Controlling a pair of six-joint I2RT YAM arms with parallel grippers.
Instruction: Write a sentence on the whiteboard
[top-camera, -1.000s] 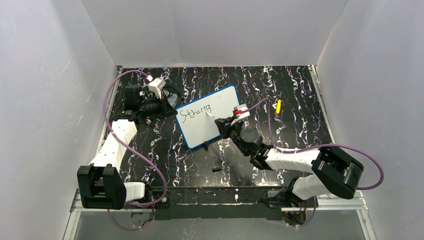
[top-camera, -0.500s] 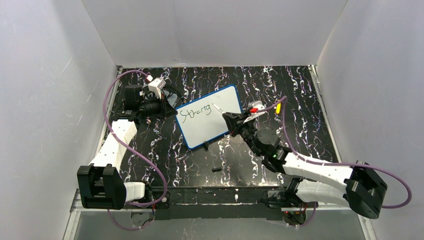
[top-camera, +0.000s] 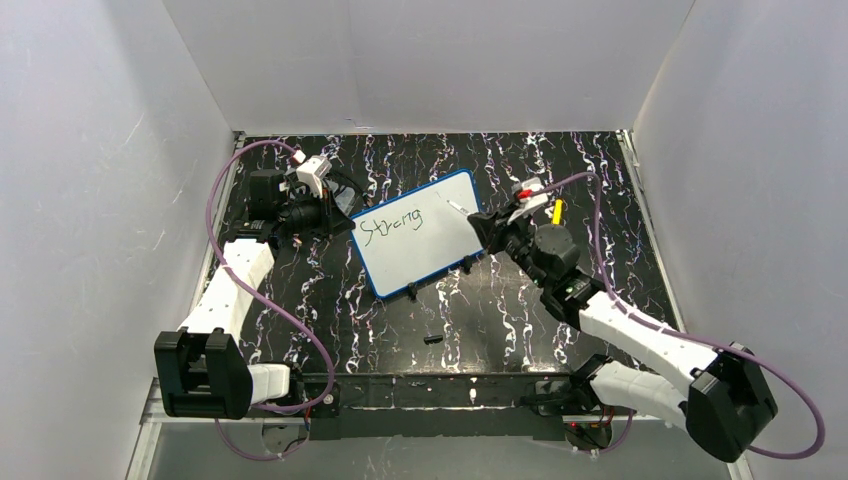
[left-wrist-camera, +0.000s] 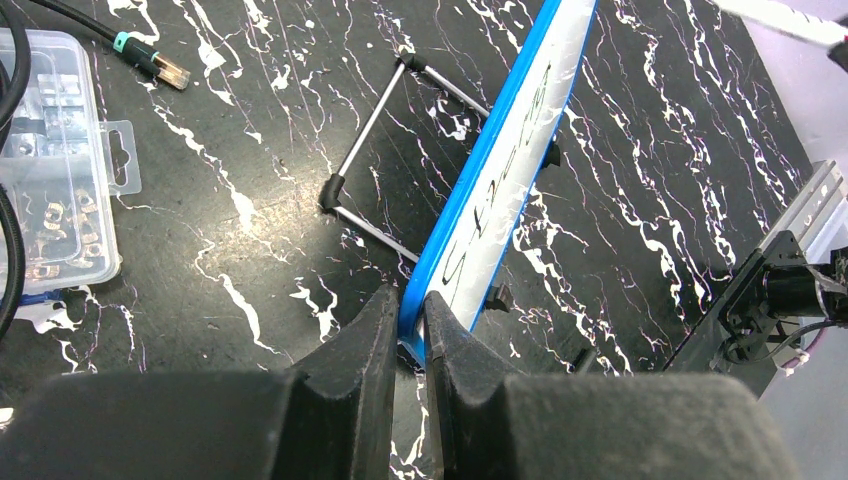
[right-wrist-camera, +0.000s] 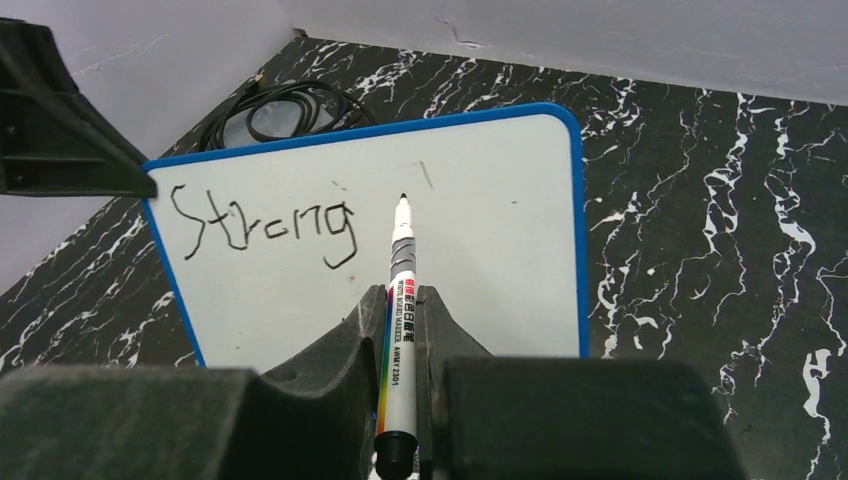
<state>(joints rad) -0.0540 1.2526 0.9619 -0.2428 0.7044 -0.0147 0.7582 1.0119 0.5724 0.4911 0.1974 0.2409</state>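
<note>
Whiteboard (top-camera: 420, 240) is standing tilted back on a thin wire stand (left-wrist-camera: 370, 150) on the black marbled table (top-camera: 600, 260), between the two arms. Its left edge is sitting inside the left gripper (left-wrist-camera: 410, 295), and its right half is lying just ahead of the right gripper (right-wrist-camera: 402, 295).

Of the sentence (right-wrist-camera: 262, 225), one word in dark marker script is showing along the upper left of the board: "Strong". A short stray stroke is sitting to the right of it. The marker (right-wrist-camera: 402, 255) is carrying a printed label reading "WHITE BOARD MARKER", with smaller print I cannot make out.

The left gripper is pinching the board's blue rim near its upper left corner, fingers nearly together. The right gripper is clamping the marker's barrel, with the tip pointing at the bare white area just past the word. Whether the tip is touching the surface is not clear.
</note>
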